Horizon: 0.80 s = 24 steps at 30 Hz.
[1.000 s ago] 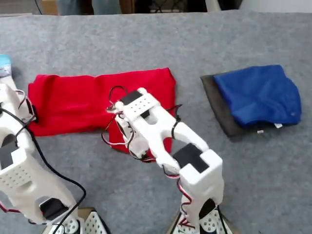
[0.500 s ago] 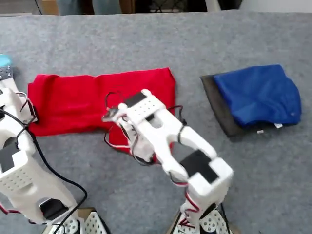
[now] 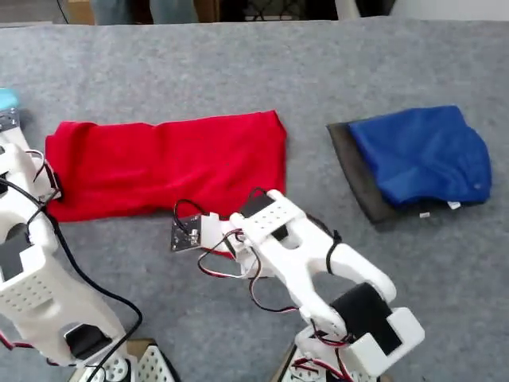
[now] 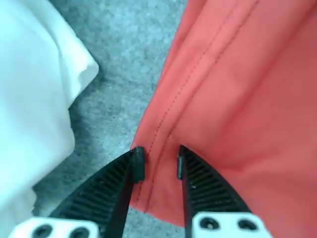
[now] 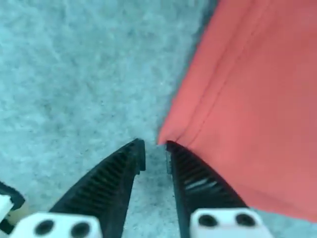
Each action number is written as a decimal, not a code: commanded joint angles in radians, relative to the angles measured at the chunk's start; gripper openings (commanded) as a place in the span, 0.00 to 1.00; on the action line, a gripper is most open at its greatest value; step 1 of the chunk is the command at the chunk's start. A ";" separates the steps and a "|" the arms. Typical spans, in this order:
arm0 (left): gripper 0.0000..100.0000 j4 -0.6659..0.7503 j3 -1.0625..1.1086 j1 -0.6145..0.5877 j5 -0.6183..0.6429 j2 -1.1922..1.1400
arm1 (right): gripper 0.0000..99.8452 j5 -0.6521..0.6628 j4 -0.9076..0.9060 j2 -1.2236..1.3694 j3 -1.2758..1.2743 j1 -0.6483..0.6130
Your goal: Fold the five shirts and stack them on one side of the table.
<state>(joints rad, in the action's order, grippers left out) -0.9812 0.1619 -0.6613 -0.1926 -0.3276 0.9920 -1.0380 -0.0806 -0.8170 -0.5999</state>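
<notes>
The red shirt (image 3: 159, 163) lies folded into a long strip at the table's left and centre. My left gripper (image 3: 48, 191) sits at its left end. In the left wrist view that gripper (image 4: 158, 162) is open a little, with the stitched hem of the red shirt (image 4: 237, 99) lying flat between its fingertips. My right gripper (image 3: 223, 239) hovers low at the strip's near edge. Its fingers (image 5: 156, 151) stand narrowly open over bare table, one tip touching a corner of the red shirt (image 5: 257, 99). A blue shirt (image 3: 421, 151) is stacked on a dark grey one (image 3: 354, 179) at the right.
A white cloth (image 4: 34, 99) lies just beside the red shirt's left end. A light blue item (image 3: 6, 99) pokes in at the far left edge. The grey felt table (image 3: 238, 72) has free room at the back and between the red shirt and the stack.
The right arm has pulled back from over the red shirt toward the table's front edge and now sits at the shirt's near edge. The left arm has stayed put.
</notes>
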 commanded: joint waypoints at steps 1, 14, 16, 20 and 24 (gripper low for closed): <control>0.14 0.014 0.002 0.016 0.003 0.035 | 0.12 0.015 -0.035 -0.054 0.008 0.014; 0.14 0.055 0.030 0.016 0.002 0.035 | 0.12 0.043 -0.014 -0.220 -0.071 0.014; 0.14 0.055 0.030 0.016 0.002 0.035 | 0.12 0.043 0.018 -0.185 -0.081 0.014; 0.14 0.055 0.030 0.016 0.002 0.035 | 0.12 0.043 0.055 -0.139 -0.076 0.014; 0.14 0.055 0.031 0.016 0.002 0.035 | 0.12 0.043 0.066 -0.134 -0.076 0.014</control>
<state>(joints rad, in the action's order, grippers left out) -0.9429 0.1910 -0.6582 -0.1926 -0.3168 1.0257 -0.9858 -0.2156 -0.8953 -0.5999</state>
